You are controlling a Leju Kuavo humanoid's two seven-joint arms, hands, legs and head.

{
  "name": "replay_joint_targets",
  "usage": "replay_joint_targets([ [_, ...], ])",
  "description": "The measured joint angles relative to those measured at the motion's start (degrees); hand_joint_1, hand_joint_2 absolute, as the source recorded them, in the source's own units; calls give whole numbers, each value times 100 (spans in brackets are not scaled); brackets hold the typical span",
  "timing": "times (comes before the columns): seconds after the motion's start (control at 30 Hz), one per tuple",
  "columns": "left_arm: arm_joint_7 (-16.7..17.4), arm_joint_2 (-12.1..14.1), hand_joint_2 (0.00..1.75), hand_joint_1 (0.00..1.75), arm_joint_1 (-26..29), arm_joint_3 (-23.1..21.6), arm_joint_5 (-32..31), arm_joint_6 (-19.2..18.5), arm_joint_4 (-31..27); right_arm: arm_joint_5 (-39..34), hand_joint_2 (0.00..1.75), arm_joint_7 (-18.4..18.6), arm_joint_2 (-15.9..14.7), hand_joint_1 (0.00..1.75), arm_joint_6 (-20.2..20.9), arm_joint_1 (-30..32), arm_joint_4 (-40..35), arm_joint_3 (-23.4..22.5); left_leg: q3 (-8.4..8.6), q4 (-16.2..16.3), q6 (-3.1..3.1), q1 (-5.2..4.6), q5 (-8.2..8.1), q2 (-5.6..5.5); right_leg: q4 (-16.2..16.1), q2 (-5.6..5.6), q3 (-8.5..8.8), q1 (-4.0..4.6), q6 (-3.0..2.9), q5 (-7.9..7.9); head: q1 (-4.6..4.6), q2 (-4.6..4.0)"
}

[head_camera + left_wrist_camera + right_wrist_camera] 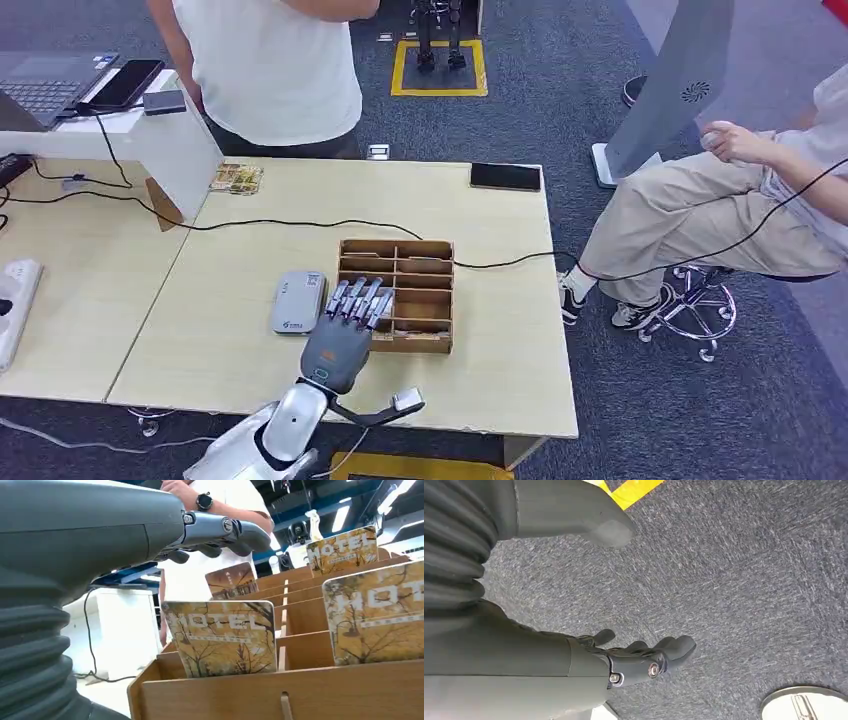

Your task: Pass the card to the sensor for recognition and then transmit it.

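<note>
Fingers (358, 300) of left robot hand (345, 330) spread, empty.

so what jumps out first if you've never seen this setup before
The left robot hand stretched over the wooden card box in the middle of the table, fingers apart and holding nothing. Close up in the left wrist view, HOTEL cards stand upright in its compartments. Left of the box lies a grey card sensor, and a person in a white shirt stands at the far edge.
</note>
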Motion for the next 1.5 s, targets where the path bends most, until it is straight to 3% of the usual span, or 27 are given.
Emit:
replay_joint_targets([
  [0.53, 33, 105, 175, 0, 0, 0, 0, -360, -326, -20, 175, 18, 0, 0, 0, 18, -22, 0, 0, 0, 0, 0, 0, 0, 0, 0, 0, 0, 0, 0, 0, 0],
  [1.1, -485, 157, 175, 0, 258, 0, 0, -907, -927, -70, 175, 76, 17, 0, 7, 66, -125, 0, -1, 0, 0, 0, 0, -1, 0, -1, 0, 0, 0, 0, 0, 0],
  [1.33, -525, 190, 175, 0, 332, 0, 0, -883, -1073, -53, 175, 76, 39, 0, 7, 79, -164, 0, -1, 0, 0, 0, 0, 0, 0, -1, 0, 0, 0, 0, -2, 0],
  [1.5, -363, 195, 175, 0, 332, 0, 0, -778, -1106, -9, 175, 77, 52, 0, 7, 84, -188, 0, -1, 0, 0, 0, 0, 0, 0, 0, 0, 0, 0, 0, 0, 0],
])
